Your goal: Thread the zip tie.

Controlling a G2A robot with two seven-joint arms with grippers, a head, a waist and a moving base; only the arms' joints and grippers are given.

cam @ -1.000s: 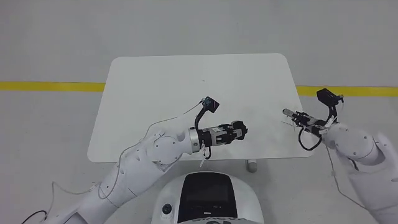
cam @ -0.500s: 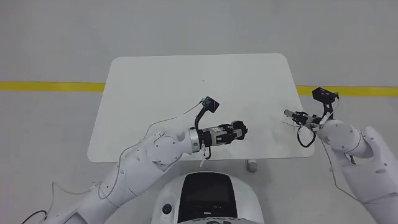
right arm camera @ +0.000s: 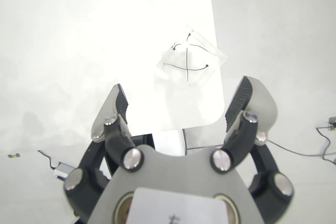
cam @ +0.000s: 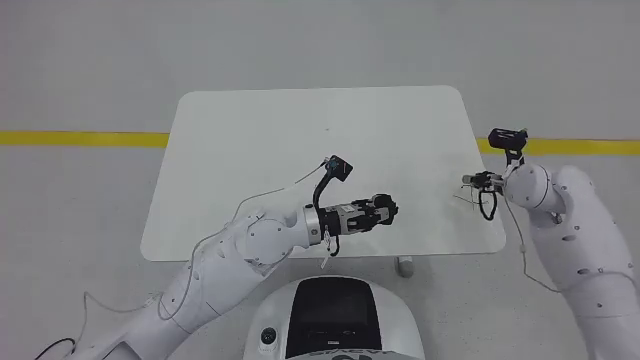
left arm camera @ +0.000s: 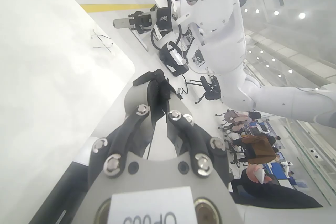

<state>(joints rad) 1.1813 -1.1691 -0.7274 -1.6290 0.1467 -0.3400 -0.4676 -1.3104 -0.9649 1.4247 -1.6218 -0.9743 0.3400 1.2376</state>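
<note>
Table (cam: 300, 140): white, with rounded corners, standing on a grey floor crossed by a yellow line (cam: 80, 138). Zip ties (right arm camera: 187, 59): several thin black strands, crossed over one another on a piece of clear film (right arm camera: 214, 59). They lie flat on the table close to its right edge, near the corner nearest the robot, and neither gripper touches them. Right gripper (right arm camera: 182, 86): jaws spread wide, with the ribbed pads facing each other across the gap. It is held in the air over the table by the right edge, near the zip ties but apart from them, fingers pointing in over the table. Left gripper (left arm camera: 155, 79): jaws pressed together, with the black tips meeting. A thin dark strand runs down between the fingers, too fine to tell what it is. This gripper is held over the near part of the table toward the middle, well apart from the zip ties, with its tips pointing toward the right arm.
</note>
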